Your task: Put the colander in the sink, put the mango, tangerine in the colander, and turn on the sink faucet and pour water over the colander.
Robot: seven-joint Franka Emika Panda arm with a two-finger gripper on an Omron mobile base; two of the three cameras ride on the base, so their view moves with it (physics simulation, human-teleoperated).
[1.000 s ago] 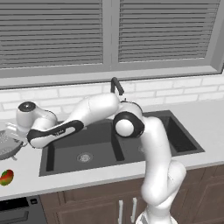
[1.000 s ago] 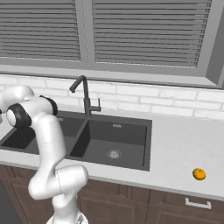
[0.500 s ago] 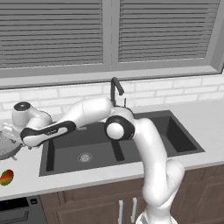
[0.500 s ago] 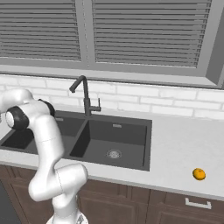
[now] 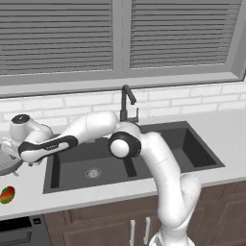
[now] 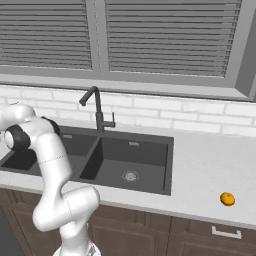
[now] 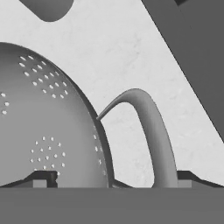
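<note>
Colander pickup, nothing placed yet.
End effector (image 7: 112, 177) spread apart around the colander (image 7: 48, 127) handle; sink (image 5: 144, 153) empty, mango (image 5: 6, 194) and tangerine (image 6: 227, 199) on bench.

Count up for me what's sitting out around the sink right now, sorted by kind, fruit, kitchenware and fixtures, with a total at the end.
Fruit: 2, the mango and the tangerine
Kitchenware: 1, the colander
Fixtures: 2, the sink and the sink faucet
Total: 5
</note>
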